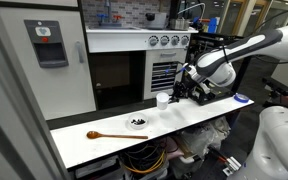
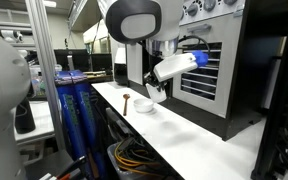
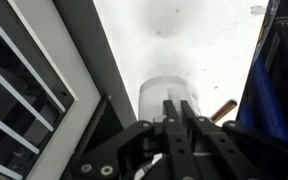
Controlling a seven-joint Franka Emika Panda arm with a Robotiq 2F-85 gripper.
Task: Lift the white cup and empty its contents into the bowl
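Note:
The white cup [image 1: 163,99] is upright at the table's back edge, held well clear of the table top. In the wrist view the cup [image 3: 161,88] sits right at my fingertips. My gripper [image 1: 175,93] has its two fingers pressed close together [image 3: 179,104] on the cup's near wall. The bowl [image 1: 137,123] stands in front of the cup, and a small heap of dark bits [image 1: 137,122] lies in it. The bowl [image 2: 144,106] also shows in an exterior view below my gripper [image 2: 155,90], where the cup shows too.
A brown wooden spoon [image 1: 104,134] lies on the white table [image 1: 199,115] beyond the bowl; it also shows in the wrist view [image 3: 224,108]. A dark oven front [image 1: 119,80] and a metal rack stand right behind the table. A small blue-rimmed item [image 1: 242,98] lies at the table's end.

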